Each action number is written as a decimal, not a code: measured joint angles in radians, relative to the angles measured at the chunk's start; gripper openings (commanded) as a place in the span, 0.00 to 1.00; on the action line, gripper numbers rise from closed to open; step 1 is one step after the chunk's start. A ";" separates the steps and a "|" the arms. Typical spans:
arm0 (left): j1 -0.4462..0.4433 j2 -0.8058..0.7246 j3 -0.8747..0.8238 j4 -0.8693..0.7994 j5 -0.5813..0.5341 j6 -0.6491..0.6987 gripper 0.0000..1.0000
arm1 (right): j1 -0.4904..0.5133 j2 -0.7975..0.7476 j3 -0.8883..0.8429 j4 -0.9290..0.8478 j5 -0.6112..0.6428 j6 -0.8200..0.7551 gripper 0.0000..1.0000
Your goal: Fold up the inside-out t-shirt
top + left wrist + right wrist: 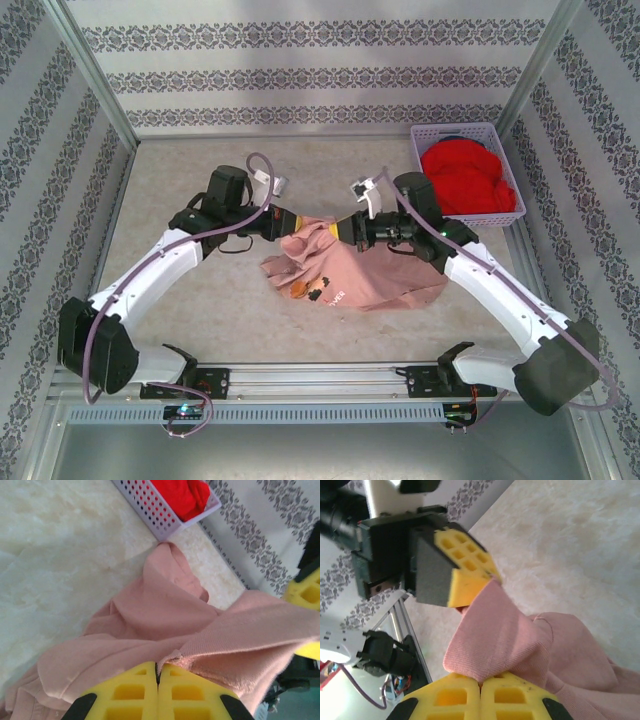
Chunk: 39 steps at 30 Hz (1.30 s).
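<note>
**Both arms pinching one raised edge of the pink t-shirt, mid-surface**

The t-shirt (375, 280) is dusty salmon-pink, a soft knit, and crumpled rather than flat. It sits as a loose heap about the middle of the pale mottled surface (180, 300), between the two arms. Most of the bulk spreads toward the right arm's side. A small print (320, 292) in orange, white and dark shows faintly on the near-left part of the heap; its design is too small to read.

One edge is lifted off the heap and stretched short between the two grippers. In the right wrist view that edge looks like a ribbed band, folded over. In the left wrist view the cloth (165, 610) rises in a humped fold, with deep creases behind it and a fuzzy raw-looking edge near the grip.

The left fingers (292, 224) are pressed together on the cloth, and a bit of fabric pokes out at the seam between the yellow pads (167, 677). The right fingers (335, 229) are also closed tight, pinching the same band (487, 690). The two grippers sit close together, facing each other above the heap's far-left part.

A lilac perforated basket (465, 131) at the far right corner holds a bright red garment (465, 175), close beside the shirt.
</note>
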 measured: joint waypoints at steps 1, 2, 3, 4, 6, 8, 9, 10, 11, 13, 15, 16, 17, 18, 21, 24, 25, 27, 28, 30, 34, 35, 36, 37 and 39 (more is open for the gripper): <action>0.000 -0.013 -0.005 0.014 0.000 -0.015 0.00 | -0.006 0.000 0.000 0.007 -0.006 0.027 0.11; 0.000 -0.029 -0.011 0.029 0.001 -0.029 0.00 | -0.011 0.001 0.000 0.017 -0.012 0.055 0.12; 0.000 -0.046 -0.015 0.043 0.005 -0.043 0.00 | -0.014 0.002 0.000 0.032 -0.019 0.081 0.14; 0.000 -0.059 -0.018 0.054 0.010 -0.055 0.00 | -0.014 0.002 0.000 0.041 -0.026 0.102 0.16; 0.000 -0.085 -0.024 0.090 0.028 -0.082 0.00 | -0.014 0.006 0.000 0.063 -0.036 0.135 0.18; 0.000 -0.103 -0.027 0.119 0.048 -0.107 0.00 | -0.010 0.012 0.000 0.077 -0.037 0.150 0.20; 0.000 -0.109 -0.027 0.131 0.056 -0.118 0.00 | -0.005 0.016 0.000 0.083 -0.036 0.152 0.22; 0.000 -0.113 -0.027 0.139 0.063 -0.125 0.00 | -0.001 0.021 0.000 0.086 -0.035 0.152 0.24; 0.000 -0.115 -0.027 0.145 0.070 -0.131 0.00 | 0.006 0.027 0.000 0.087 -0.033 0.152 0.26; 0.000 -0.117 -0.027 0.148 0.076 -0.137 0.00 | 0.022 0.040 0.000 0.091 -0.032 0.151 0.28; 0.000 -0.118 -0.027 0.148 0.077 -0.142 0.00 | 0.040 0.053 0.003 0.092 -0.026 0.145 0.30; 0.000 -0.118 -0.027 0.148 0.079 -0.146 0.00 | 0.047 0.060 0.005 0.092 -0.021 0.140 0.30; 0.000 -0.118 -0.027 0.148 0.079 -0.148 0.00 | 0.055 0.066 0.007 0.090 -0.011 0.132 0.31; 0.000 -0.118 -0.027 0.148 0.079 -0.151 0.00 | 0.063 0.071 0.008 0.087 -0.004 0.123 0.32; 0.000 -0.119 -0.027 0.147 0.076 -0.155 0.00 | 0.086 0.075 0.009 0.079 0.014 0.098 0.36; 0.000 -0.123 -0.026 0.142 0.056 -0.157 0.00 | 0.116 0.065 0.009 0.064 0.056 0.060 0.39; 0.000 -0.125 -0.024 0.137 0.047 -0.157 0.00 | 0.129 0.055 0.007 0.054 0.080 0.042 0.40; 0.000 -0.126 -0.019 0.125 0.022 -0.158 0.00 | 0.174 0.008 -0.004 0.026 0.159 -0.003 0.42; 0.000 -0.127 -0.018 0.122 0.015 -0.159 0.00 | 0.200 -0.016 -0.007 0.013 0.199 -0.022 0.42; 0.000 -0.127 -0.017 0.116 -0.002 -0.165 0.00 | 0.268 -0.061 -0.007 -0.007 0.298 -0.063 0.43; 0.000 -0.127 -0.017 0.110 -0.021 -0.176 0.00 | 0.378 -0.071 -0.007 -0.011 0.497 -0.110 0.45; 0.000 -0.127 -0.017 0.108 -0.028 -0.179 0.00 | 0.399 -0.058 -0.007 -0.011 0.546 -0.115 0.45; 0.000 -0.127 -0.017 0.107 -0.031 -0.180 0.00 | 0.422 -0.038 -0.006 -0.011 0.604 -0.119 0.46; 0.000 -0.127 -0.017 0.105 -0.033 -0.182 0.00 | 0.439 -0.018 -0.006 -0.013 0.651 -0.119 0.47; 0.000 -0.127 -0.017 0.101 -0.037 -0.185 0.00 | 0.473 0.033 -0.005 -0.013 0.746 -0.120 0.44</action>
